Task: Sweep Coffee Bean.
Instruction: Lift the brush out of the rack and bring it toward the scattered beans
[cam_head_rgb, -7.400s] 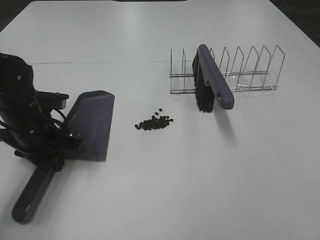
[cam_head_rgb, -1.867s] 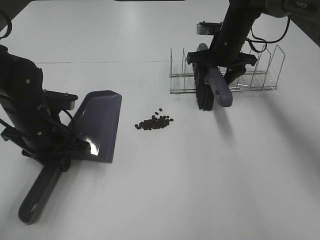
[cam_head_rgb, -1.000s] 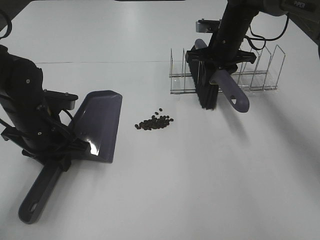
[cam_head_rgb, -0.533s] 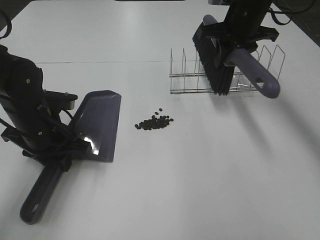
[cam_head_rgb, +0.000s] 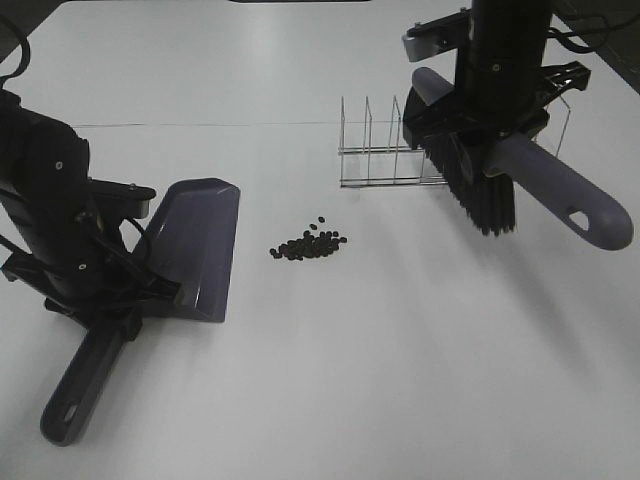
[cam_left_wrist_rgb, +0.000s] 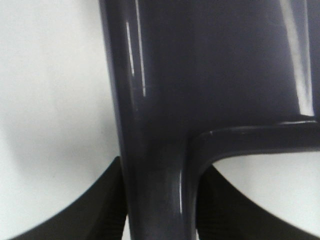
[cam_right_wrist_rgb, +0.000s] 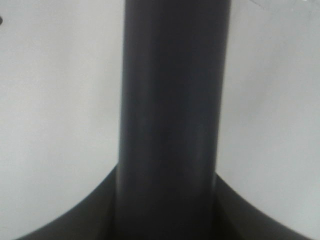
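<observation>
The white table (cam_head_rgb: 400, 380) carries everything, and no sweeping has begun on it.

The clear wire rack with upright dividers (cam_head_rgb: 375, 150) stands toward the far side. No tool shows in its visible slots, though the right arm hides part of it.

The purple plastic dustpan with a long handle (cam_head_rgb: 195, 245) sits on the left. The left gripper (cam_head_rgb: 112, 308) is clamped on the handle just behind the pan; the left wrist view shows its 2 dark fingers (cam_left_wrist_rgb: 75, 212) pressed against either side of the stem. I see no beans in the pan.

The hand brush with a purple handle and black bristles (cam_head_rgb: 480, 190) hangs in front of the rack, bristles down and apparently clear of the table. The right gripper (cam_head_rgb: 490, 130) grips its handle, which fills the right wrist view between closed jaws.

The coffee bean (cam_head_rgb: 308, 244) heap, 1 loose cluster of dark specks, lies between the 2 tools, near the pan's right side and well apart from the brush.

What remains, I judge: bring the brush behind the heap, present the pan's mouth, and sweep the beans in.
</observation>
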